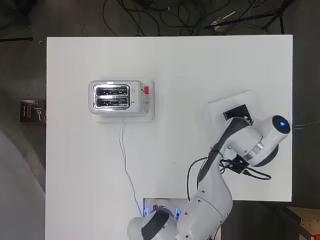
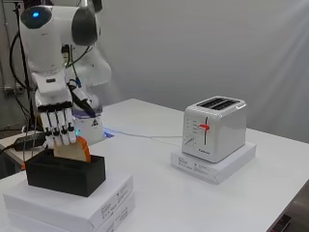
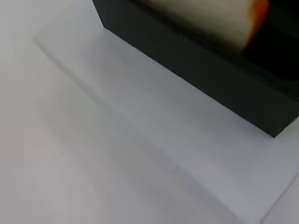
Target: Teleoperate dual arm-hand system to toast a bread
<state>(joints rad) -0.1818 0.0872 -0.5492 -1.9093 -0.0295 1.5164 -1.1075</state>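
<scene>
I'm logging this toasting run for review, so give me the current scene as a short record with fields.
hand: the hand points down over the black holder, fingers straight against the bread slice
bread: the bread slice stands upright in the black holder
holder support: the white boxes
toaster: the toaster has both slots empty, red lever up, and sits on a flat white box
cable: the white cable runs from the toaster toward the arm's base

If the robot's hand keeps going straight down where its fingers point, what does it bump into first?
Most likely the tan bread slice with an orange crust, standing in the black rectangular box. The hand hangs just above it, fingers pointing down, possibly touching it already.
</scene>
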